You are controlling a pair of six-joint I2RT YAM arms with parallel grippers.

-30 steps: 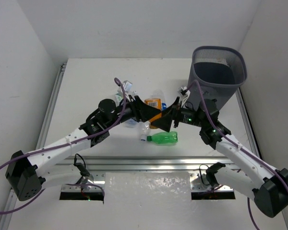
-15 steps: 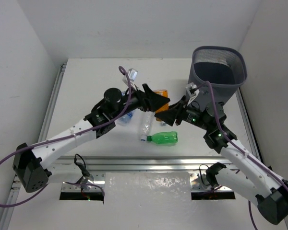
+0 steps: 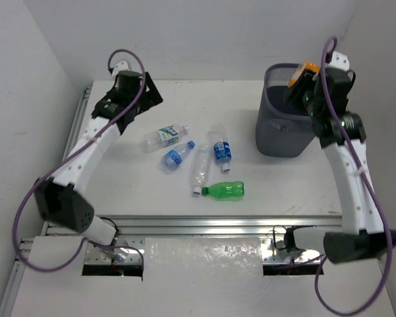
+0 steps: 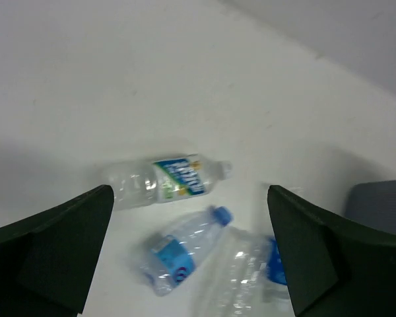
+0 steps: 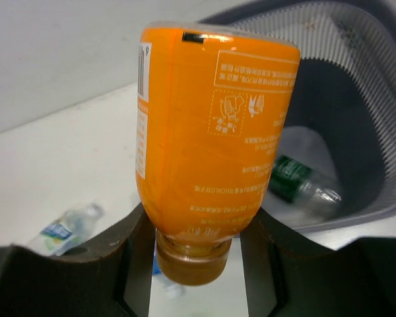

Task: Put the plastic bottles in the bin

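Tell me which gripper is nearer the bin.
Right. The right gripper holds the orange bottle just above the bin; the left gripper hangs open across the table, near its far left corner.

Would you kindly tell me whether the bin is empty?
Not empty: the right wrist view shows a green-labelled bottle lying inside the bin.

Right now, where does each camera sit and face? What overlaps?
Top external: above and behind the bases, looking down on the table; both arms show, left gripper open, right gripper shut on the orange bottle.
Left wrist: high at the far left, facing down over lying clear bottles toward the bin; its two fingers frame the view.
Right wrist: at the bin's rim, facing into it; its fingers grip the orange bottle, neck nearest.
Shared: the bin in all three; the orange bottle in top and right wrist.
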